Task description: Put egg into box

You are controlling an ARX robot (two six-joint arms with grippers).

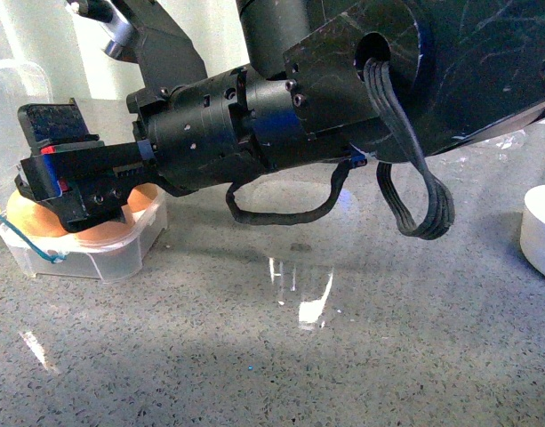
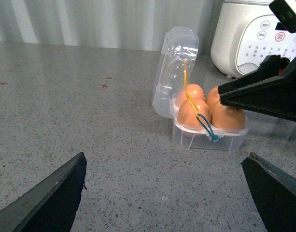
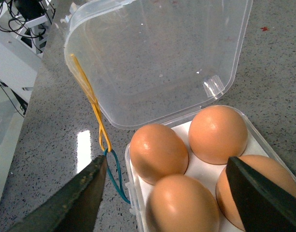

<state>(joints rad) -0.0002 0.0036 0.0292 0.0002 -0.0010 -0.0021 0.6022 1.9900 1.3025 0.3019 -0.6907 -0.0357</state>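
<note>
The clear plastic box point(image 3: 138, 212) stands open with its hinged lid point(image 3: 162, 58) tilted back. Several brown eggs fill its white tray, among them one near egg point(image 3: 181, 205) and one far egg point(image 3: 218, 134). Yellow and blue elastic loops point(image 3: 102, 137) hang off its side. My right gripper point(image 3: 167, 193) is open just above the eggs, a finger on each side, holding nothing. In the front view it point(image 1: 54, 169) hovers over the box point(image 1: 112, 253) at the far left. My left gripper point(image 2: 167, 193) is open and empty, low over the counter, facing the box point(image 2: 208, 135).
A white kitchen appliance point(image 2: 249, 38) stands behind the box. A round white bowl point(image 1: 543, 231) sits at the right edge of the speckled grey counter point(image 1: 299, 356). The right arm and its cables point(image 1: 414, 178) span the front view.
</note>
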